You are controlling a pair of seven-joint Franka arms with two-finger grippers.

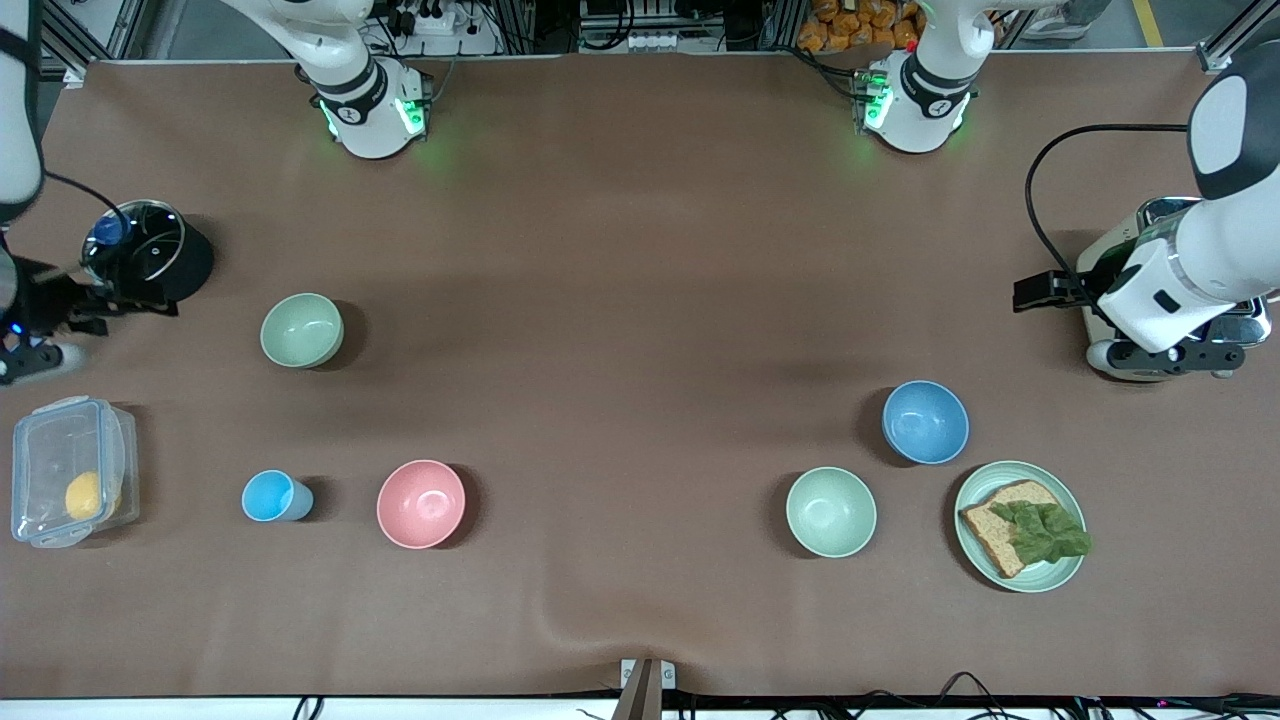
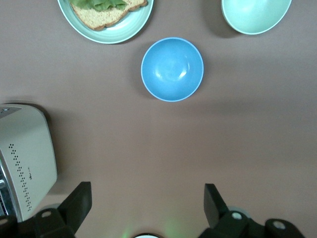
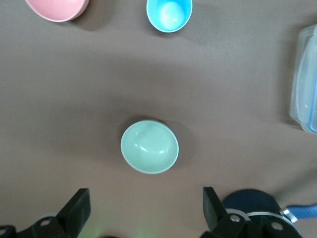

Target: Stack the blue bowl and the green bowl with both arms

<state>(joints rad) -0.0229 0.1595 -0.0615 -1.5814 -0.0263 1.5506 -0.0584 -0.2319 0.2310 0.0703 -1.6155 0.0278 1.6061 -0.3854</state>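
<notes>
Clock directions are read on the front view, with 12 o'clock toward the robots' bases.

Nearest the front camera, toward the left arm's end of the tabletop (image 1: 640, 300), a pale-green plate (image 1: 1050, 572) carries a slice of bread (image 1: 1000, 520) topped with a lettuce leaf (image 1: 1045, 532). At its 9 o'clock, just beside it, stands the nearer green bowl (image 1: 830, 512), upright and empty. Toward the right arm's end, about as near, stand a pink bowl (image 1: 421, 503), a light-blue cup (image 1: 270, 496) at its 9 o'clock, and past the cup a clear lidded container (image 1: 70, 485) with something yellow inside.

The blue bowl (image 1: 925, 421) sits upright and empty at 1 o'clock of the nearer green bowl, close to it but apart, and at 11 o'clock of the plate. The farther green bowl (image 1: 301, 330) stands alone at 11 o'clock of the pink bowl, well apart from the blue bowl.

A toaster (image 2: 25, 158) stands at 2 o'clock of the blue bowl; the left gripper (image 2: 147, 208) hangs over the tabletop beside it, spread wide and holding nothing. A dark pot (image 1: 140, 255) with a glass lid stands at 10 o'clock of the farther green bowl; the right gripper (image 3: 143, 208) hangs beside it, likewise spread wide and empty.
</notes>
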